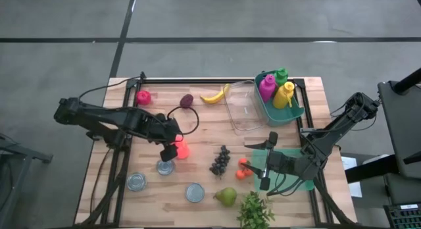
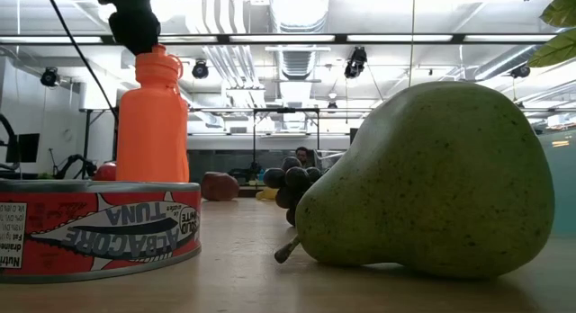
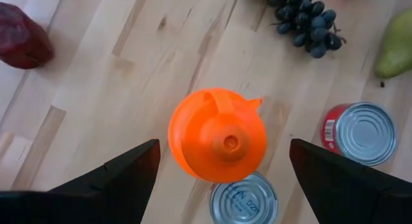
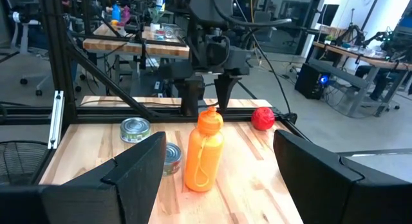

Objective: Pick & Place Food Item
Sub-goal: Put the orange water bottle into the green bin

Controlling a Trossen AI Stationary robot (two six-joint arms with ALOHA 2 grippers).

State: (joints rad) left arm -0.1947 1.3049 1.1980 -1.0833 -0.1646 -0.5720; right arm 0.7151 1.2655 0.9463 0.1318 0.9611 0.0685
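Note:
An orange squeeze bottle [image 1: 181, 149] stands upright on its base on the wooden table [image 1: 210, 124], left of centre. My left gripper [image 3: 222, 150] hangs open right above it, pointing steeply down, one finger on each side of the bottle's cap [image 3: 217, 135]. The right wrist view shows those fingers [image 4: 190, 98] at about the height of the bottle's top [image 4: 210, 118], touching nothing that I can see. My right gripper [image 1: 262, 162] waits open and level over the right part of the table, facing the bottle [image 4: 203, 153].
Three cans [image 1: 164, 167] [image 1: 136, 181] [image 1: 195, 192] stand near the bottle; one lies just under my left gripper [image 3: 243, 199]. Grapes [image 1: 221, 161], a pear [image 1: 225, 196], a banana [image 1: 215, 95] and a clear tub [image 1: 245, 109] are nearby. A teal bin of bottles [image 1: 295, 112] stands far right.

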